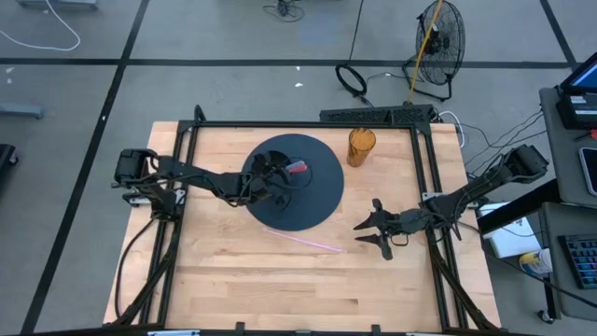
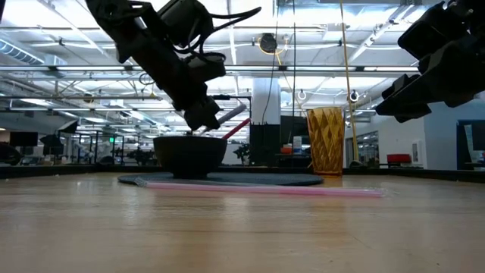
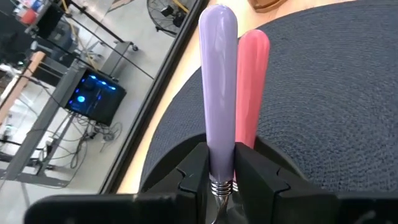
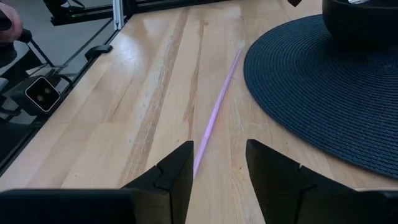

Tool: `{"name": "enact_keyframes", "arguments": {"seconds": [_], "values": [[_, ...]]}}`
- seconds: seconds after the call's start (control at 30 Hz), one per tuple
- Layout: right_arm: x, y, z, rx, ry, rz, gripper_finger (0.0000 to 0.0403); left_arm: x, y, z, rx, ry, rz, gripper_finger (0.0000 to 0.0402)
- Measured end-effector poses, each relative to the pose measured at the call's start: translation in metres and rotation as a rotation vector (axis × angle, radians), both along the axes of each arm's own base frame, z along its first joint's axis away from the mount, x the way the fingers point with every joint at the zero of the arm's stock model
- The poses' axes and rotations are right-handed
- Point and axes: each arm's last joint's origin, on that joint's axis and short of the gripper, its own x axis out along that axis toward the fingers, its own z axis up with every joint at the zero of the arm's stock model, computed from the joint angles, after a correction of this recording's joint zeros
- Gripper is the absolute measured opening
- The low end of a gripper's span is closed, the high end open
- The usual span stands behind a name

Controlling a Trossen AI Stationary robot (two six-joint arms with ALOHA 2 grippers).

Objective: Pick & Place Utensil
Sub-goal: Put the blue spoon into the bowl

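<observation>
While left arm reaches over bowl [image 2: 189,155] on mat [image 1: 322,201] | left gripper [image 3: 221,177] clamps lilac utensil [image 3: 219,93], pink utensil [image 3: 252,87] alongside | right gripper [image 4: 217,165] fingers apart, hovering beside mat above straw [image 4: 214,115]

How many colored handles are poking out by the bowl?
2. The purple handle sits between the left hand's fingers over the bowl; the pink handle lies right beside it. More could be hidden inside the bowl.
</observation>
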Motion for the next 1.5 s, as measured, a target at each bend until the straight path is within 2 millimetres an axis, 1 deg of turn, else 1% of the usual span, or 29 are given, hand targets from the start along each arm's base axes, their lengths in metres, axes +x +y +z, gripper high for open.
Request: {"name": "enact_keyframes", "arguments": {"seconds": [0.2, 0.37, 0.83, 1.07, 1.5], "values": [[0.000, 0.000, 0.000, 0.000, 0.000, 0.000, 0.0141, 0.000, 0.007, -0.001, -0.064, -0.016, -0.016, 0.0076], [0.000, 0.000, 0.000, 0.000, 0.000, 0.000, 0.0141, 0.000, 0.010, -0.001, -0.072, -0.019, -0.011, 0.0076], [0.000, 0.000, 0.000, 0.000, 0.000, 0.000, 0.0141, -0.001, 0.011, -0.002, -0.082, -0.027, -0.003, 0.0076], [0.000, 0.000, 0.000, 0.000, 0.001, 0.000, 0.0141, -0.006, 0.017, -0.006, -0.133, 0.000, 0.042, 0.0076], [0.000, 0.000, 0.000, 0.000, 0.001, 0.000, 0.0141, -0.006, 0.017, -0.007, -0.153, -0.001, 0.033, 0.0081]]}}
